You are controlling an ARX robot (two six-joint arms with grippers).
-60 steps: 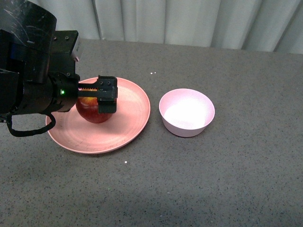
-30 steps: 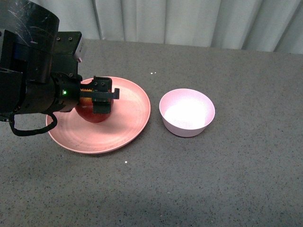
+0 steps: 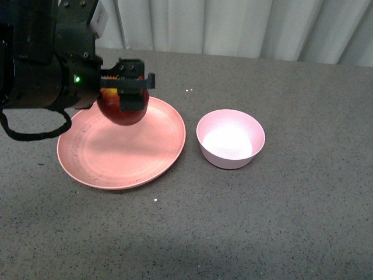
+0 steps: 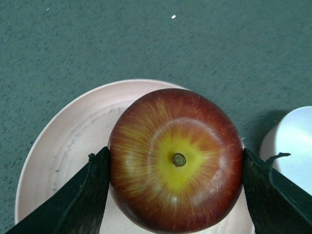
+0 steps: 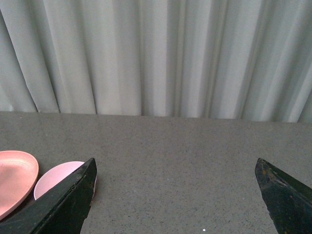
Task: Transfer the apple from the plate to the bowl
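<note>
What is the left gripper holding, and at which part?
The left gripper holds the apple above the plate, one finger on each of its opposite sides.

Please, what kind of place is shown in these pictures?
Probably a robot test bench, not a kitchen: a grey speckled tabletop, a pale pleated curtain behind it, and a plate, bowl and apple as props.

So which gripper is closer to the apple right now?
Left. The left gripper is clamped around the apple above the plate; the right gripper hangs open well away, past the bowl.
</note>
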